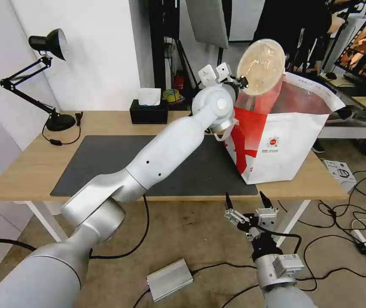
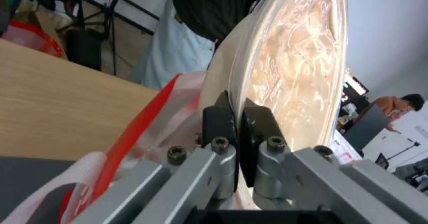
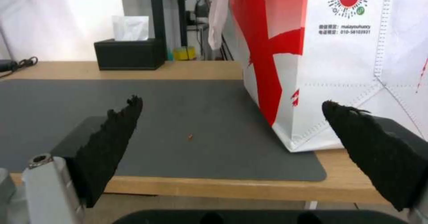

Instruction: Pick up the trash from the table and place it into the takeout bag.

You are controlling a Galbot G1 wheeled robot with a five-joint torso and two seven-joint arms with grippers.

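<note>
My left gripper (image 1: 243,81) is shut on the rim of a round pale beige bowl (image 1: 261,66), a piece of the trash. It holds the bowl tipped on edge over the open mouth of the takeout bag (image 1: 277,141). The left wrist view shows the two black pads (image 2: 218,120) pinching the bowl's (image 2: 290,67) rim, with the bag's red edge (image 2: 133,130) just below. The white-and-red bag (image 3: 339,67) stands on the right end of the table (image 1: 29,167). My right gripper (image 1: 246,199) hangs open in front of the table edge, below the bag, holding nothing (image 3: 232,103).
A dark grey mat (image 1: 106,158) covers the table's middle, with a tiny crumb (image 3: 190,137) on it. A black tissue box (image 1: 149,111) and a black desk lamp (image 1: 42,77) stand at the back. Cables and a silver box (image 1: 169,279) lie on the floor.
</note>
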